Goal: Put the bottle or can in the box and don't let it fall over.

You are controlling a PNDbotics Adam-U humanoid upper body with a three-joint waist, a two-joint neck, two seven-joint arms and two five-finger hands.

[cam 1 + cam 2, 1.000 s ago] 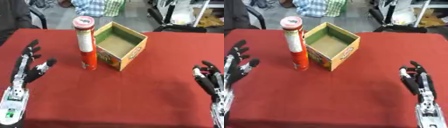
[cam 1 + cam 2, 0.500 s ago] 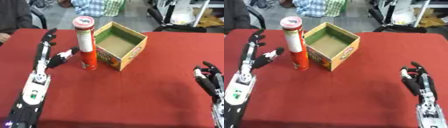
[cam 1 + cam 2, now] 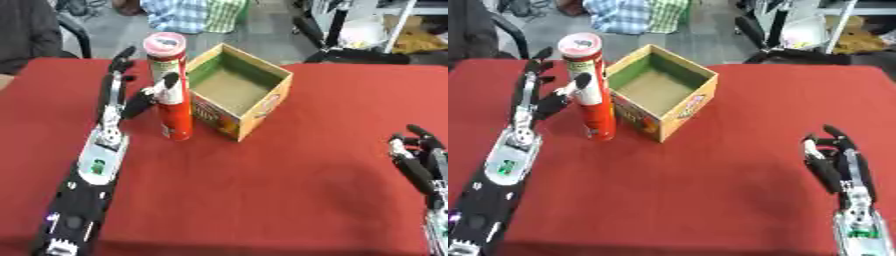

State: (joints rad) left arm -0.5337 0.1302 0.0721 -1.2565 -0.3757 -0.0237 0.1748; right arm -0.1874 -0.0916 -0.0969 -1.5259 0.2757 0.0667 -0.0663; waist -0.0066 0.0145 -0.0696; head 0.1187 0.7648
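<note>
Can [image 3: 171,85], tall and red with a pale round lid, standing upright on the red table [image 3: 262,200], just beside the left wall of the box [image 3: 238,90] and possibly touching it. Box sitting open-topped, turned corner-on toward the robot, interior green-walled with a brown floor, orange outside. Left hand [image 3: 122,92] lying at the can's left side, fingers straight and spread toward the far table edge, thumb angling up against the can's upper half; not curled around it. Right hand [image 3: 837,160] resting near the lower right corner, fingers up and relaxed, holding nothing, well apart from the box. Broad bare cloth lying open between box and right hand, and along the near edge. Far table edge running just behind the box.
</note>
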